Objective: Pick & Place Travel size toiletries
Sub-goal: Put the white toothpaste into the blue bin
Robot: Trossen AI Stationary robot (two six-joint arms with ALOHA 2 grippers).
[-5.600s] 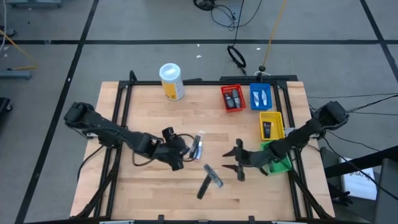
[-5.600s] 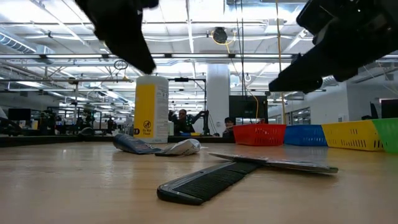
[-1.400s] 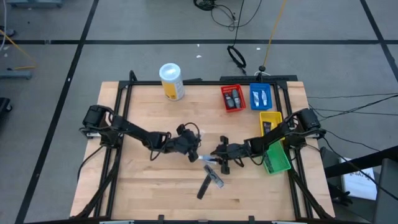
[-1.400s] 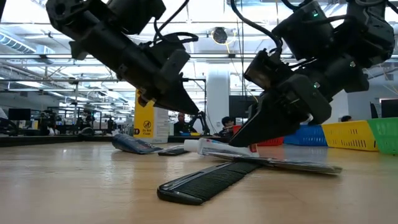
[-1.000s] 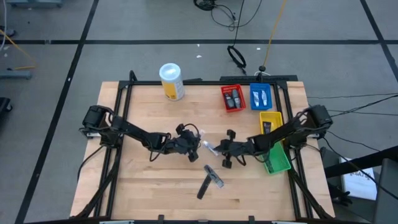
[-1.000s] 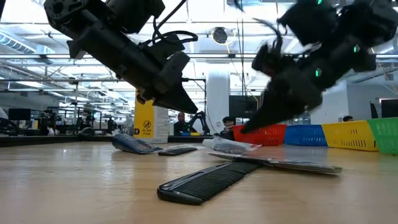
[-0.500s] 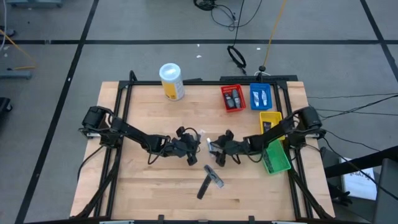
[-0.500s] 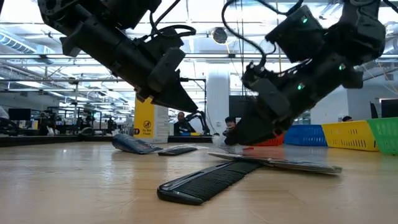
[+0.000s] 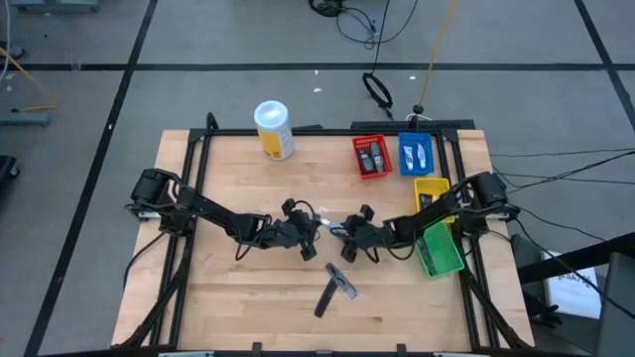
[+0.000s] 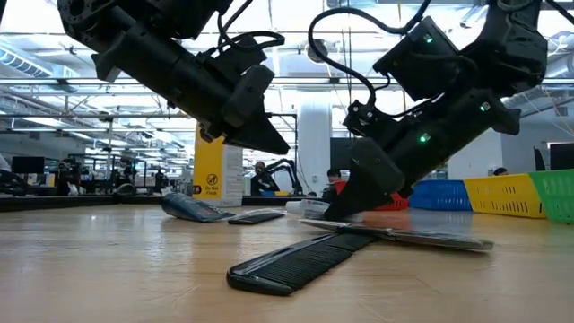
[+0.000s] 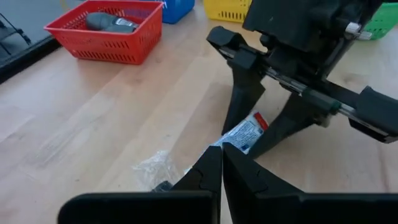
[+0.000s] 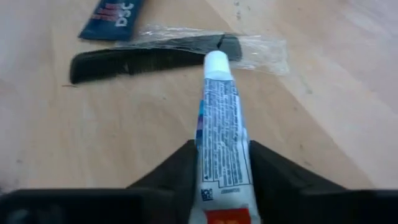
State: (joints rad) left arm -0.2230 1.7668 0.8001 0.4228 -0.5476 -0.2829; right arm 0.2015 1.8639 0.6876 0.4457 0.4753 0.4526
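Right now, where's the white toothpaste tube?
In the right wrist view the white toothpaste tube sits clamped between the right gripper fingers, mid-table, facing the left gripper, its cap toward a wrapped black comb.

Overhead camera looks straight down; low camera looks level across the table; both close wrist views share its middle.

White tube with blue print, black comb, red bin
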